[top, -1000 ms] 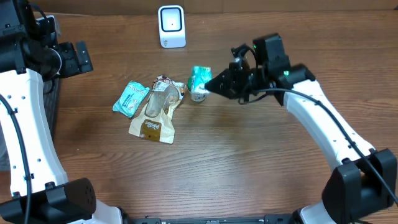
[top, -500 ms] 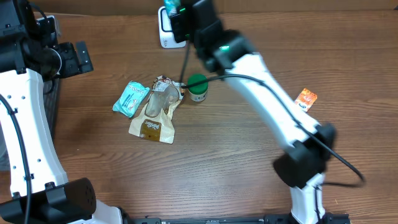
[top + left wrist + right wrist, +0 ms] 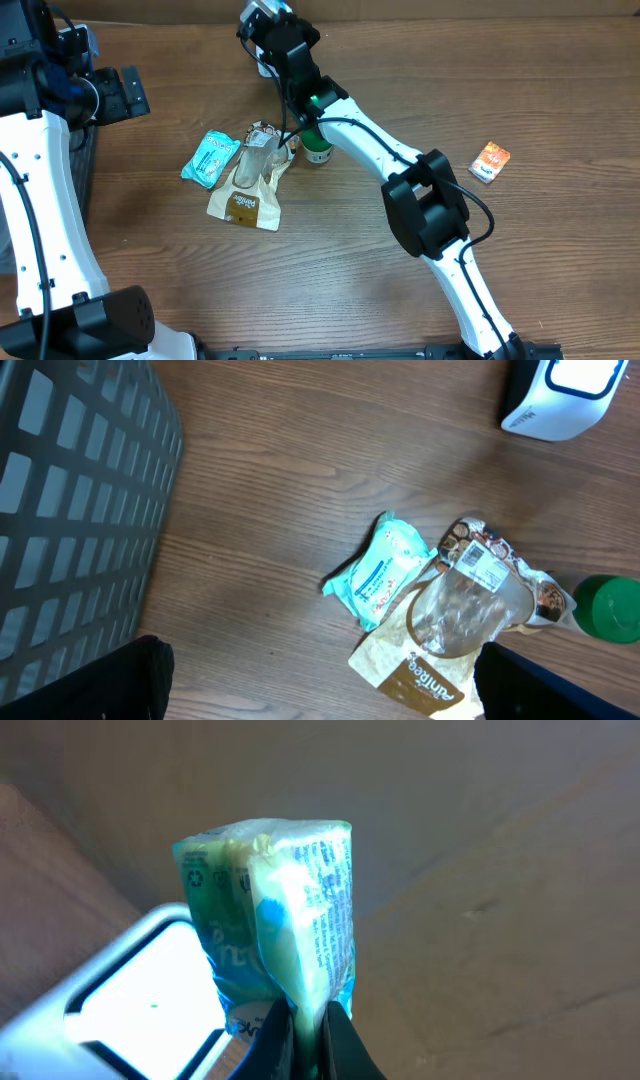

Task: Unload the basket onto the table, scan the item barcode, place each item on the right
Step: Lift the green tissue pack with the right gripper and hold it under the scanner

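Claws: right claw [image 3: 305, 1023] clenched on teal packet [image 3: 275, 910] near white scanner [image 3: 120, 1000]; left claw [image 3: 320, 685] spread wide, empty.

The brown wooden table [image 3: 350, 260] is lit brightly and evenly from above in the overhead view. Only short, soft shadows are cast beside the items, and a faint sheen is seen on the wood.

In the left wrist view the tabletop is rendered sharply. The dark fingers [image 3: 90, 680] of the left gripper [image 3: 320, 665] are blurred and underexposed at the lower corners, and the white box-shaped scanner [image 3: 565, 395] is nearly blown out.

The right wrist view is dimmer and tinted bluish. The teal plastic packet [image 3: 275, 930] is softly focused, the background is blurred, and the scanner's face is washed out to plain white.
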Tool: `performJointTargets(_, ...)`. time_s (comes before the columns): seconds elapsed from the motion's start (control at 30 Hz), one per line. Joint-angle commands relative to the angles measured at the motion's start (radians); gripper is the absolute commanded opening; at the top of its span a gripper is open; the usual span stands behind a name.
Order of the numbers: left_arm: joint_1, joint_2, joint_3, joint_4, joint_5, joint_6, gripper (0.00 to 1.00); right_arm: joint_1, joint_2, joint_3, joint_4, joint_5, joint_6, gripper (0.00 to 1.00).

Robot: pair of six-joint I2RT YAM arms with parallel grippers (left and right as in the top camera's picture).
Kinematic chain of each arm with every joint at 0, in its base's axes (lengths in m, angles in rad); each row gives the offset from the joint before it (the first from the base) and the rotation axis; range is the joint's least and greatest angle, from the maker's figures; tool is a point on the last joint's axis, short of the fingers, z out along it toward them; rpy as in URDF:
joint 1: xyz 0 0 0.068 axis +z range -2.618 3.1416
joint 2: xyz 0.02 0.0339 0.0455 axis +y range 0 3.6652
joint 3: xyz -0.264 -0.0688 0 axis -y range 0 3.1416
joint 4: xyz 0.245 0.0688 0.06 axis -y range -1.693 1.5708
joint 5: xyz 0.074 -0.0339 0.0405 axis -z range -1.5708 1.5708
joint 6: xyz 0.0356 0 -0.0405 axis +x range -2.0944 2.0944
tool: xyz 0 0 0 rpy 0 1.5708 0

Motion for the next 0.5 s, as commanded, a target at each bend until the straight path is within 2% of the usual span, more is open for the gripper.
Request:
performJointTargets(0.0, -0.007, -0.002, 0.011, 0.001, 0.006, -0.007, 1.00, -0.002, 0.041, 0.011, 0.003, -0.043, -0.085, 0.04)
performJointTargets(0.47, -0.007, -0.002, 0.011, 0.000, 0.006, -0.007, 1.00, -0.002, 0.056, 0.011, -0.019, -0.067, -0.089, 0.04)
